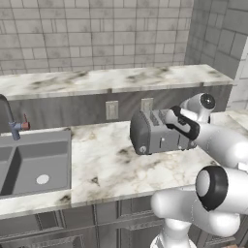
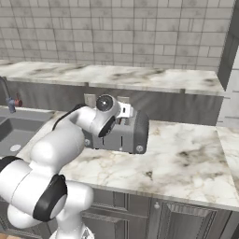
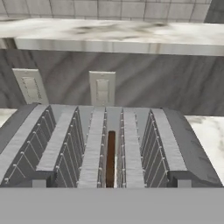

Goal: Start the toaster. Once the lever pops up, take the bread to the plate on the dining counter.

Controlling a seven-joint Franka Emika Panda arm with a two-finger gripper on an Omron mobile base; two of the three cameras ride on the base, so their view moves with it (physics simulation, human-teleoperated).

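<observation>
1. The toaster [image 1: 157, 131] stands on the marble tabletop [image 1: 111, 164], right of the sink [image 1: 34, 162]; rigid and heavy.
2. The bread [image 3: 110, 158] stands edgewise in its middle slot: light, crumbly; pinch its top edge.
3. The claw hovers open above.

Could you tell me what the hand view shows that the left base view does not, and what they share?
Hand view alone: it looks down into the slots, where the bread, a thin dark brown slice, stands on edge in the narrow middle slot.

Left base view alone: the sink and tap at the left, and the arm reaching over the appliance.

Both: the grey toaster on the marble worktop, two wall sockets behind it, and the dining counter above them.
</observation>
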